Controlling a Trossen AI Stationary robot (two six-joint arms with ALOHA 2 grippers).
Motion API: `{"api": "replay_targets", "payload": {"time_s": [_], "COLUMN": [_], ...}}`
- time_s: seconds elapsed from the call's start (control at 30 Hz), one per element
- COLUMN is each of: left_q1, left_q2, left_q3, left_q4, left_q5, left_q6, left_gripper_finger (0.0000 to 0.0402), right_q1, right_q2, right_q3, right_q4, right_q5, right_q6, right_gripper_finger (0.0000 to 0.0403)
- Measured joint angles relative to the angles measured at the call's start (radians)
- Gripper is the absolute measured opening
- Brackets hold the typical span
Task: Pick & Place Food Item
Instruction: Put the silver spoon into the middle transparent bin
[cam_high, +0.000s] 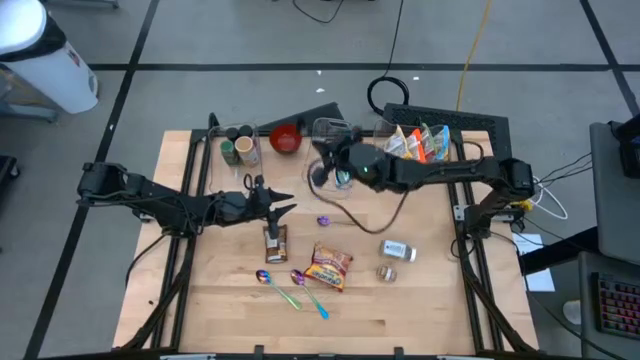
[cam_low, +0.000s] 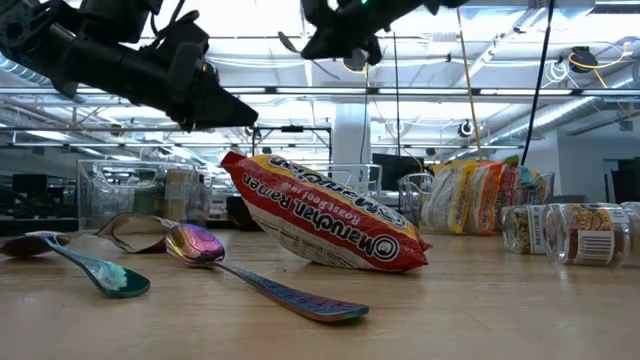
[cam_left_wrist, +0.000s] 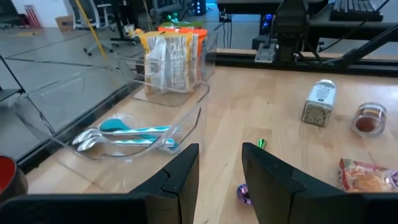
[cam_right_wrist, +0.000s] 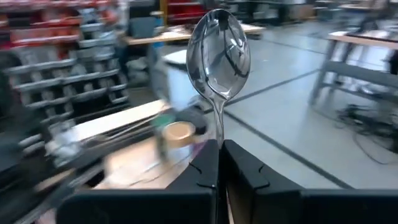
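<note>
Right hand (cam_right_wrist: 219, 163) clamped on silver spoon (cam_right_wrist: 219, 59) handle, bowl upward, raised above desk (cam_high: 420, 300) for carrying. Left hand (cam_left_wrist: 219, 177) part-open, empty, over desk.

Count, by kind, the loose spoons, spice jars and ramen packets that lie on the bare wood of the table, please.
Spoons: 3
Spice jars: 2
Ramen packet: 1
Total: 6
</note>
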Motion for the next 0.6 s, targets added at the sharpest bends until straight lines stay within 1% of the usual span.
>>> {"api": "replay_targets", "payload": {"time_s": [0.07, 0.3, 0.53, 0.6], "left_q1": [0.0, 0.0, 0.001, 0.001], "left_q2": [0.0, 0.0, 0.0, 0.0], "left_q3": [0.0, 0.0, 0.0, 0.0], "left_q4": [0.014, 0.024, 0.017, 0.014], "left_q5": [0.0, -0.002, -0.002, -0.002], "left_q6": [0.0, -0.002, -0.016, -0.017], "left_gripper_finger": [0.0129, 0.0129, 0.0129, 0.0129], "right_q1": [-0.039, -0.149, -0.208, -0.217], "right_q2": [0.026, 0.132, 0.223, 0.252], "right_q3": [0.022, 0.053, 0.053, 0.053], "right_q4": [0.012, -0.031, -0.138, -0.146], "right_q5": [0.0, -0.001, -0.002, -0.001], "right_q6": [0.011, 0.138, 0.26, 0.286], "right_gripper_finger": [0.0, 0.0, 0.0, 0.0]}}
